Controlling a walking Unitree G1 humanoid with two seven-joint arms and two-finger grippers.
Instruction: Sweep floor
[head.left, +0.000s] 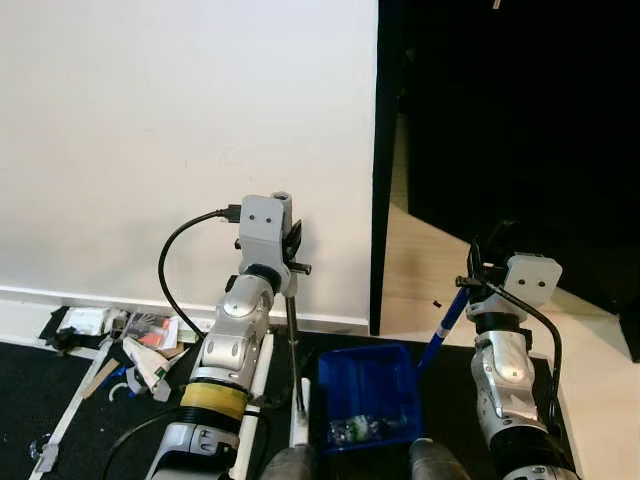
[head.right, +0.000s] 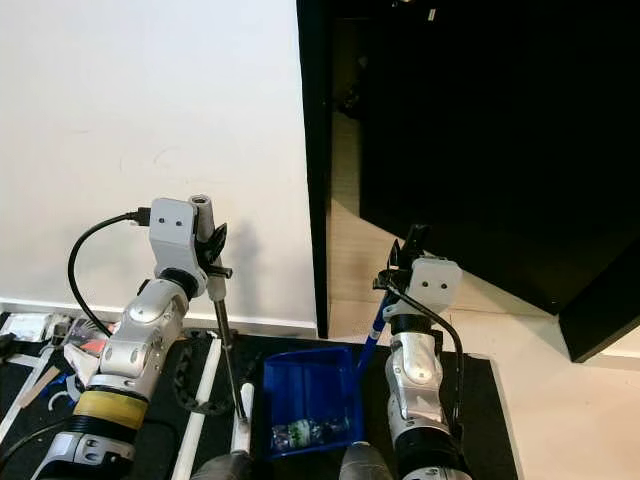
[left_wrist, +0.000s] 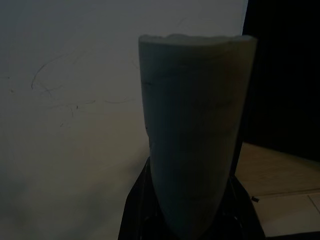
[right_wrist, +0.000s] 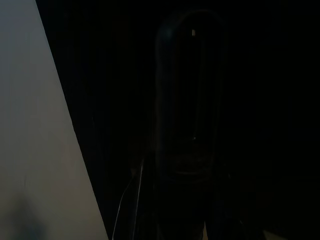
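My left gripper (head.left: 291, 243) is raised in front of the white wall and shut on a thin metal broom handle (head.left: 292, 335) that runs down to the floor. The handle's grey end (left_wrist: 195, 130) stands up close in the left wrist view. My right gripper (head.left: 478, 268) is shut on the blue handle (head.left: 445, 328) of a blue dustpan (head.left: 365, 382). The dustpan rests on the black mat between my arms, with small bits of rubbish (head.left: 360, 428) in its near end. The right wrist view is very dark.
Loose litter (head.left: 135, 345), paper and wrappers, lies on the black mat along the white skirting at the left. A dark doorway (head.left: 500, 120) opens on the right, with pale floor (head.left: 420, 270) beyond it. White bars (head.left: 262, 375) lie on the mat by my left arm.
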